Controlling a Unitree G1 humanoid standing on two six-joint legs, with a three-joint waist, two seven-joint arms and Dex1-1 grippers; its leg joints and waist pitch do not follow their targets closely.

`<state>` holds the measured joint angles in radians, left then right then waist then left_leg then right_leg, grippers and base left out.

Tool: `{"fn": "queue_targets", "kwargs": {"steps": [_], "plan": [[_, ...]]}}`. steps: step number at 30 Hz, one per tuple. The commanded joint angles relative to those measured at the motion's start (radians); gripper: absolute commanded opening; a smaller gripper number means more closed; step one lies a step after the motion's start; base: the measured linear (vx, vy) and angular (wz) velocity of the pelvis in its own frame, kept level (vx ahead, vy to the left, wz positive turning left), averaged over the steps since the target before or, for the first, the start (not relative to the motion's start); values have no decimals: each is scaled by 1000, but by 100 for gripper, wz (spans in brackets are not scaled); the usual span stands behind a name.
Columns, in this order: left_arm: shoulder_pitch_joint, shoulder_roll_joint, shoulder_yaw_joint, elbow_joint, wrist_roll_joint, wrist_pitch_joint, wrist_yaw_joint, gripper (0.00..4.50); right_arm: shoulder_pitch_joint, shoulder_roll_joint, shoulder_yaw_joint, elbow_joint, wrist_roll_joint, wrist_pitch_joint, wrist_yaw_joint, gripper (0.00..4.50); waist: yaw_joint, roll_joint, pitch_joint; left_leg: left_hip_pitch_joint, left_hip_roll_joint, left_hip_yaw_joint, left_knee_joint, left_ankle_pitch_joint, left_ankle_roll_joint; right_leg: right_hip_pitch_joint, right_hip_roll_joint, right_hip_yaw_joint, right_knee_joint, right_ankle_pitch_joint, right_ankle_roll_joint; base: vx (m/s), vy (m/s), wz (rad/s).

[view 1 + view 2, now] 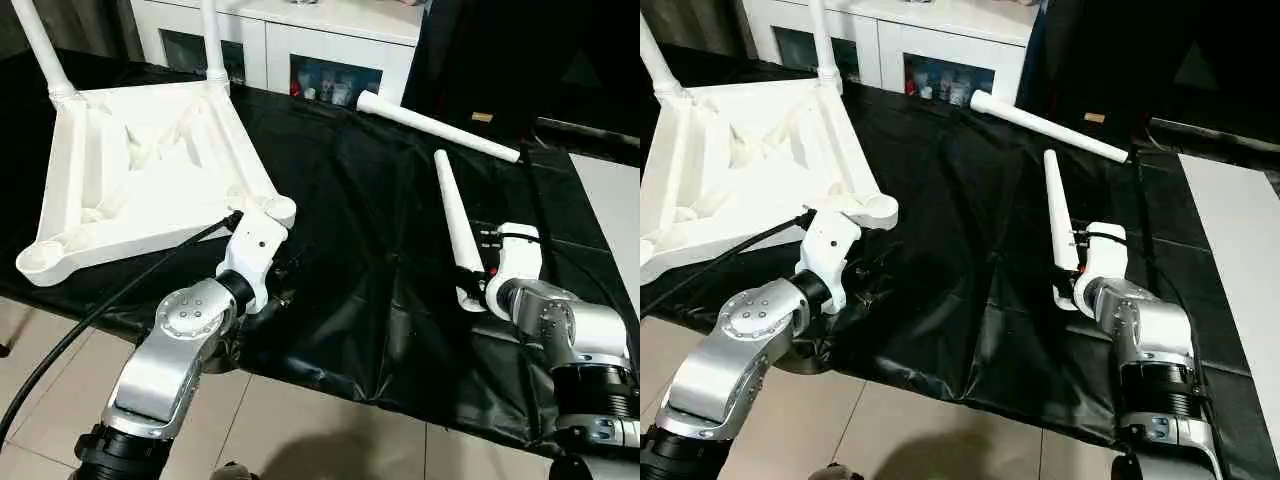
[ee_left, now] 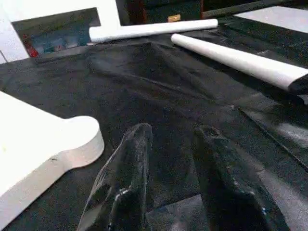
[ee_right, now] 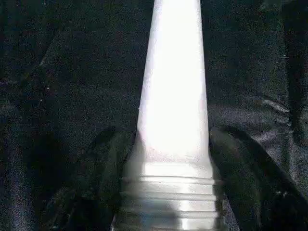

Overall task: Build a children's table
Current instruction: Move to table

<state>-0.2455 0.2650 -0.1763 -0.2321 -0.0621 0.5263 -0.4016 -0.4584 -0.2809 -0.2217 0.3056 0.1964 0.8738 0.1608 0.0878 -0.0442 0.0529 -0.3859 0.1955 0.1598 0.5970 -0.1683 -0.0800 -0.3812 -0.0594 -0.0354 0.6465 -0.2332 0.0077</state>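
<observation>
The right jaws [image 3: 168,192] straddle the threaded thick end of a long white tapered plastic leg [image 1: 455,225] lying on the black-covered bench [image 1: 360,250], fingers close beside it. The left jaws [image 2: 168,178] stand partly open and empty beside a corner socket of the upturned white ribbed tabletop [image 1: 150,170], which carries two upright legs; a fourth leg [image 1: 435,125] lies farther back.

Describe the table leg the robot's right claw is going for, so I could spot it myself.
On the black sheet, two loose white legs lie right of the upturned tabletop. It is the nearer leg, its threaded end between the right gripper fingers; the other leg lies by the cabinet.
</observation>
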Motion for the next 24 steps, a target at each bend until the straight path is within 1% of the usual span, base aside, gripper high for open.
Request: {"fn": "queue_targets", "kwargs": {"steps": [1, 3, 4, 5, 6, 7, 9, 10, 11, 12, 13, 14, 15, 16, 18, 20, 21, 22, 23, 24], "plan": [[-5, 0, -17, 3, 7, 10, -3, 162, 24, 5, -6, -9, 11, 25, -4, 258, -3, 4, -59, 22, 25, 2, -71, -166, -50, 35, -59, 38, -85, -63, -141, 0, 0, 0], [-5, -1, -17, 3, 7, 9, -2, 162, 24, 5, -6, -9, 11, 25, -4, 257, -3, 5, -59, 22, 25, 2, -71, -165, -51, 34, -58, 38, -86, -64, -140, 0, 0, 0], [-8, -8, -11, 5, 7, 6, 7, 162, 21, 10, -10, -14, 21, -9, 12, 257, -3, 5, -59, 22, 25, 2, -71, -168, -51, 34, -59, 38, -86, -65, -141, 0, 0, 0], [-9, -9, -10, 6, 7, 5, 9, 162, 20, 11, -12, -17, 25, -18, 16, 257, -3, 5, -59, 22, 26, 2, -71, -171, -51, 34, -60, 38, -86, -66, -141, 0, 0, 0], [-13, -16, -1, 8, 4, 1, 17, 162, 17, 22, -23, -37, 46, -63, 39, 256, -3, 3, -59, 21, 25, 3, -71, -177, -48, 34, -61, 38, -87, -74, -142, 0, 0, 0], [-13, -16, -1, 8, 4, 1, 17, 162, 17, 22, -23, -37, 46, -63, 39, 255, -3, 4, -59, 21, 26, 2, -71, -177, -46, 34, -61, 39, -87, -74, -142, 0, 0, 0], [-19, -21, 8, 9, -2, -4, 20, 162, 17, 40, -39, -74, 75, -103, 60, 247, -4, 4, -58, 19, 27, 1, -72, -178, -42, 34, -61, 38, -87, -75, -141, 0, 0, 0], [-19, -21, 9, 7, -4, -5, 19, 162, 17, 53, -54, -97, 104, -117, 80, 222, -6, 5, -60, 20, 26, 1, -72, -173, -39, 35, -60, 38, -86, -66, -141, 0, 0, 0], [-19, -24, 11, 6, -5, -10, 21, 162, 20, 63, -64, -118, 134, -122, 109, 222, -6, 6, -60, 20, 27, 1, -72, -173, -36, 34, -60, 38, -86, -60, -142, 0, 0, 0], [-19, -26, 11, 5, -6, -13, 22, 162, 21, 67, -68, -129, 151, -124, 126, 212, -5, 6, -60, 21, 28, 0, -72, -171, -31, 34, -60, 38, -85, -51, -143, 0, 0, 0], [-20, -35, 19, 5, -12, -11, 30, 162, 26, 80, -81, -158, 193, -124, 165, 201, -5, 7, -59, 21, 28, 1, -72, -170, -29, 34, -59, 38, -85, -47, -145, 0, 0, 0], [-20, -37, 22, 5, -13, -10, 32, 162, 30, 85, -86, -173, 214, -121, 184, 201, -5, 6, -60, 20, 28, 1, -72, -169, -26, 35, -59, 38, -84, -41, -146, 0, 0, 0], [-21, -39, 25, 6, -14, -9, 35, 162, 34, 90, -89, -190, 233, -115, 204, 178, -3, 7, -60, 20, 28, 0, -72, -163, -24, 36, -59, 38, -85, -34, -147, 0, 0, 0], [-23, -40, 28, 9, -15, -9, 37, 162, 38, 90, -87, -199, 242, -112, 217, 178, -2, 8, -60, 21, 29, 0, -72, -161, -23, 34, -59, 38, -85, -31, -151, 0, 0, 0], [-22, -41, 28, 10, -14, -8, 39, 162, 48, 87, -76, -209, 247, -117, 231, 156, -1, 8, -60, 22, 29, 1, -72, -161, -25, 34, -59, 38, -85, -38, -156, 0, 0, 0], [-20, -41, 26, 9, -12, -9, 38, 162, 53, 85, -70, -207, 243, -122, 231, 133, 0, 7, -57, 22, 28, 2, -74, -171, -31, 32, -60, 38, -89, -66, -155, 0, 0, 0], [-17, -41, 23, 8, -10, -9, 38, 162, 58, 72, -49, -189, 207, -124, 212, 133, -1, 6, -57, 21, 28, 2, -75, -175, -35, 33, -60, 38, -90, -86, -151, 0, 0, 0], [-17, -41, 23, 8, -10, -9, 38, 162, 58, 72, -49, -189, 207, -124, 212, 124, -2, 6, -56, 21, 27, 2, -76, -184, -41, 32, -60, 37, -92, -109, -147, 0, 0, 0], [-15, -42, 23, 9, -8, -9, 38, 162, 71, 35, 18, -166, 130, -139, 194, 117, -1, 5, -57, 22, 28, 2, -75, -186, -43, 32, -61, 38, -93, -115, -144, 0, 0, 0], [-14, -42, 23, 11, -7, -10, 39, 162, 78, 19, 50, -158, 99, -150, 189, 109, -1, 4, -56, 21, 27, 2, -74, -174, -51, 33, -60, 38, -93, -114, -140, 0, 0, 0]]}}
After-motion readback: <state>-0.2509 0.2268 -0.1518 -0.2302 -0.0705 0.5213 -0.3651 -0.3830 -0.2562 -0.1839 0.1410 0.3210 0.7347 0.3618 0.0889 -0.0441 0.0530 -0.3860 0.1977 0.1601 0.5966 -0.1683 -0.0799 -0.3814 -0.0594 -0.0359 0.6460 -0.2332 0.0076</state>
